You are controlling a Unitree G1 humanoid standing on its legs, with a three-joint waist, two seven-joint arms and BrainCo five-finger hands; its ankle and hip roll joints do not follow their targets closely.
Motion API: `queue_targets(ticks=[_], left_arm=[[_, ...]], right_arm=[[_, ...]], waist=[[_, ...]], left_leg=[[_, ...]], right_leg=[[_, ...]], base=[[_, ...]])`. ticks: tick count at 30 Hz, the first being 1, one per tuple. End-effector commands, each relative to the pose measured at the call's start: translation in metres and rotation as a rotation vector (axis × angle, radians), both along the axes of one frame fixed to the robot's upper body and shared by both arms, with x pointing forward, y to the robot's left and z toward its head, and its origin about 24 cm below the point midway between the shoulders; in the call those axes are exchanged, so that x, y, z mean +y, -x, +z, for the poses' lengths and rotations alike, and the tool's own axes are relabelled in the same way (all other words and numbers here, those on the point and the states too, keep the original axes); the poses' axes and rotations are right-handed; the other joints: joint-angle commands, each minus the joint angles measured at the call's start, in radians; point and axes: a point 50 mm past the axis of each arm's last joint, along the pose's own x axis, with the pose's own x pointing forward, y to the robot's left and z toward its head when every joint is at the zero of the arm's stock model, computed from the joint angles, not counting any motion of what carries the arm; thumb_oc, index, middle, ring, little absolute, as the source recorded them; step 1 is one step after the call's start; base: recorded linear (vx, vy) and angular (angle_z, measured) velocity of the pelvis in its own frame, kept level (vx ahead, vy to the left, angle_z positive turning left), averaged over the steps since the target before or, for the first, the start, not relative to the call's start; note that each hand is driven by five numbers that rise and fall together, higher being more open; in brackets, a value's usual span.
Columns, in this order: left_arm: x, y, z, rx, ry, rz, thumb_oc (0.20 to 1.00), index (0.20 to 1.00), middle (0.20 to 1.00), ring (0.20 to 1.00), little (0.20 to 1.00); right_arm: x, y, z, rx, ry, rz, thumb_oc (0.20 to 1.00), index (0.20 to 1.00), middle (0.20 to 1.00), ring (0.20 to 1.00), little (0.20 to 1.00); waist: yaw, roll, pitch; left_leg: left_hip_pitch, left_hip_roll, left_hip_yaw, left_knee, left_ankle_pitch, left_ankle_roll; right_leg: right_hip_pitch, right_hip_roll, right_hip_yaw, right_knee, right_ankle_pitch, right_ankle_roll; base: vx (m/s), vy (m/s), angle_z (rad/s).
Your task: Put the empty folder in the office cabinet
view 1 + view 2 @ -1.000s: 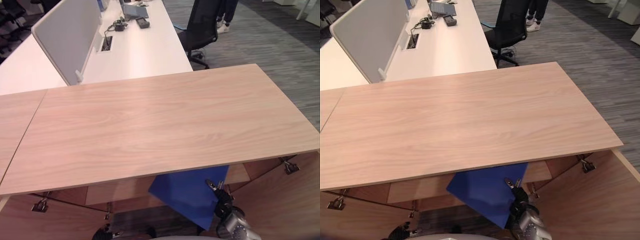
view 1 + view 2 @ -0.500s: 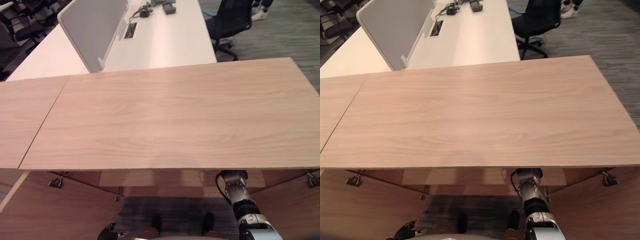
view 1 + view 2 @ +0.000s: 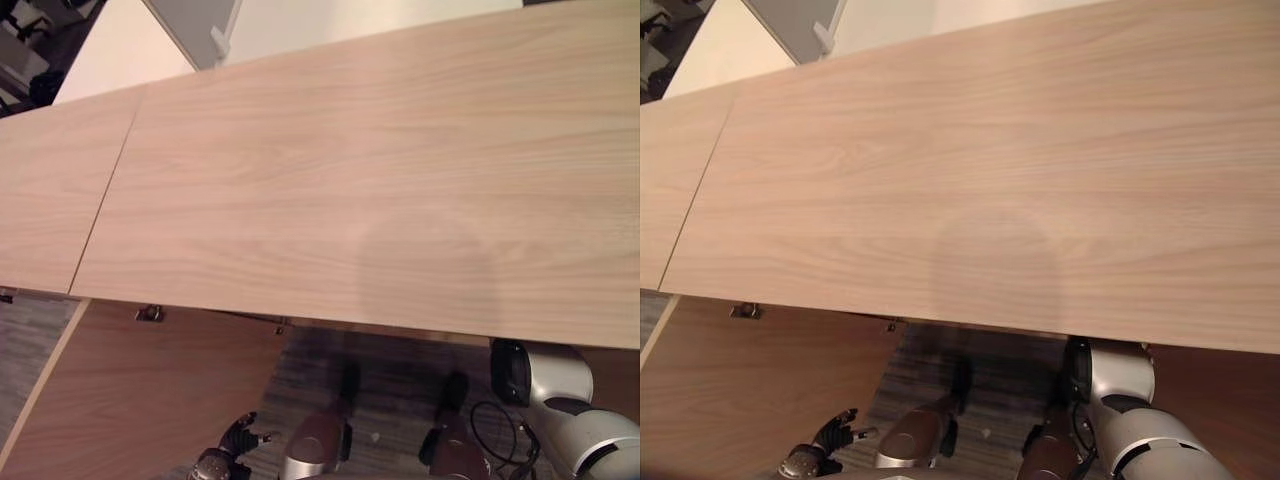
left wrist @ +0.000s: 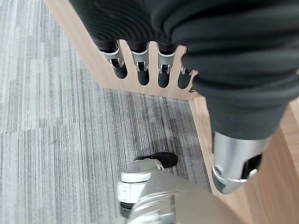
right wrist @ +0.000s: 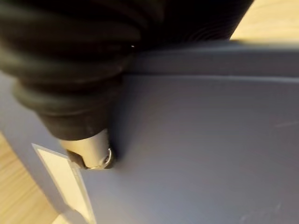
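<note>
Blue-grey plastic of the folder [image 5: 201,140] lies right against my right hand [image 5: 91,147] in the right wrist view. My thumb presses down on its flat face, pinching it, while the rest of that hand is behind the sheet where I cannot see it. A white label strip [image 5: 65,175] sits on the folder just beside the thumb, and pale wood shows past the folder's edges.

From my head, the light wooden worktop [image 3: 350,180] takes up most of the frame, with a seam running down its left part. My right arm [image 3: 1120,375] goes in under the worktop's near edge at the lower right of the frame, so the hand and the folder it holds are hidden beneath the board there.

At the lower left of the frame the cabinet door [image 3: 150,390] stands swung outward, hinged just under the worktop edge. My left hand [image 3: 240,440] hangs low beside it, near the bottom edge of the frame, its fingers loose and holding nothing. In the left wrist view those fingers lie straight in a row against the door's wooden edge, with grey striped carpet [image 4: 46,140] below them.

At the top left of the frame, beyond the worktop, are a white desk [image 3: 330,20] and the foot of a grey partition [image 3: 190,15].
</note>
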Motion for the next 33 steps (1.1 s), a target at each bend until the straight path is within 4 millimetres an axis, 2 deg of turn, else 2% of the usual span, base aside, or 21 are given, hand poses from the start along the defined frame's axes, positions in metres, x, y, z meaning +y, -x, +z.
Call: queue_targets(ticks=[1,6,14,15,16,20,29,30,31,33], left_arm=[[0.019,-0.025,0.015,-0.08,-0.065,-0.054,1.0,1.0,1.0,1.0,1.0],[0.021,-0.033,0.02,-0.107,-0.07,-0.067,1.0,1.0,1.0,1.0,1.0],[0.026,-0.049,0.032,-0.175,-0.073,-0.059,1.0,1.0,1.0,1.0,1.0],[0.026,-0.051,0.033,-0.181,-0.075,-0.063,1.0,1.0,1.0,1.0,1.0],[0.026,-0.051,0.034,-0.184,-0.077,-0.064,1.0,1.0,1.0,1.0,1.0],[0.03,-0.054,0.036,-0.194,-0.084,-0.056,1.0,1.0,1.0,1.0,1.0],[0.038,-0.06,0.04,-0.201,-0.117,-0.042,1.0,1.0,1.0,1.0,1.0],[0.038,-0.06,0.041,-0.202,-0.117,-0.041,1.0,1.0,1.0,1.0,1.0],[0.039,-0.061,0.042,-0.205,-0.114,-0.031,1.0,1.0,1.0,1.0,1.0],[0.04,-0.061,0.042,-0.205,-0.112,-0.031,1.0,1.0,1.0,1.0,1.0]], right_arm=[[-0.03,-0.02,0.095,-0.202,0.201,-0.005,0.2,0.2,0.2,0.2,0.2],[-0.038,-0.018,0.1,-0.189,0.212,-0.014,0.2,0.2,0.2,0.2,0.2],[-0.053,-0.011,0.098,-0.144,0.199,-0.052,0.2,0.2,0.2,0.2,0.2],[-0.054,-0.01,0.098,-0.14,0.2,-0.052,0.2,0.2,0.2,0.2,0.2],[-0.053,-0.011,0.099,-0.14,0.204,-0.049,0.2,0.2,0.2,0.2,0.2],[-0.055,-0.011,0.102,-0.129,0.219,-0.044,0.2,0.2,0.2,0.2,0.2],[-0.056,-0.012,0.108,-0.129,0.237,-0.029,0.216,0.216,0.216,0.216,0.216],[-0.056,-0.012,0.108,-0.129,0.237,-0.028,0.576,0.576,0.576,0.576,0.576],[-0.055,-0.012,0.106,-0.125,0.229,-0.021,1.0,1.0,1.0,1.0,1.0],[-0.054,-0.013,0.106,-0.127,0.221,-0.014,1.0,1.0,1.0,1.0,1.0]], waist=[[0.05,-0.017,0.015],[0.059,-0.015,0.022],[0.064,-0.002,0.05],[0.062,-0.003,0.046],[0.064,-0.001,0.054],[0.057,-0.01,0.057],[0.047,-0.031,0.074],[0.047,-0.031,0.075],[0.047,-0.034,0.075],[0.048,-0.037,0.077]], left_leg=[[-0.116,0.026,0.013,0.121,-0.041,-0.01],[-0.179,0.006,-0.002,0.19,-0.066,-0.005],[-0.309,-0.032,-0.041,0.365,-0.136,0.001],[-0.316,-0.034,-0.049,0.386,-0.168,0.0],[-0.336,-0.035,-0.046,0.403,-0.152,0.003],[-0.386,-0.04,-0.058,0.506,-0.222,0.008],[-0.454,-0.046,-0.079,0.631,-0.277,0.022],[-0.455,-0.046,-0.079,0.634,-0.279,0.021],[-0.456,-0.046,-0.08,0.642,-0.284,0.023],[-0.458,-0.046,-0.082,0.653,-0.287,0.023]], right_leg=[[-0.092,-0.094,0.09,0.302,-0.238,0.072],[-0.158,-0.107,0.099,0.389,-0.27,0.067],[-0.276,-0.144,0.099,0.608,-0.366,0.056],[-0.283,-0.146,0.111,0.636,-0.4,0.063],[-0.303,-0.151,0.106,0.653,-0.387,0.055],[-0.348,-0.157,0.129,0.752,-0.458,0.054],[-0.389,-0.156,0.139,0.859,-0.523,0.039],[-0.39,-0.156,0.139,0.861,-0.525,0.039],[-0.389,-0.154,0.14,0.867,-0.531,0.035],[-0.387,-0.153,0.141,0.874,-0.535,0.033]], base=[[-0.05,-0.025,-0.04],[-0.02,-0.014,0.04],[0.01,-0.007,0.19],[0.0,0.003,0.13],[0.0,0.003,0.12],[0.04,-0.008,0.03],[0.0,-0.002,0.0],[0.0,0.0,0.0],[0.0,0.0,0.0],[0.0,0.0,0.0]])
